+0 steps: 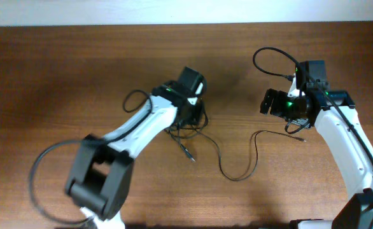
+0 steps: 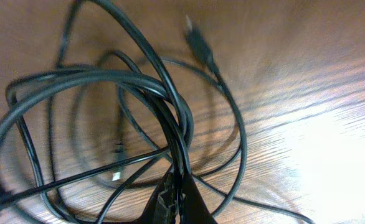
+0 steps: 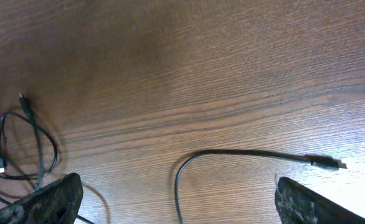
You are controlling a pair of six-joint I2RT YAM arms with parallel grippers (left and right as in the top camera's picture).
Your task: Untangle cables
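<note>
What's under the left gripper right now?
The tangled cables, looped on the wooden table. The left gripper is shut on a few strands. From overhead the gripper hides most of the bunch; which strands are pinched can't be told.

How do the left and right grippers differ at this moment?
The left gripper has its jaws shut, pinching strands of the bunched cables; the right gripper has its jaws wide open, holding nothing. The left sits over the knot; the right hangs over a single loose cable lying flat on the table. Both point down at the wood.
</note>
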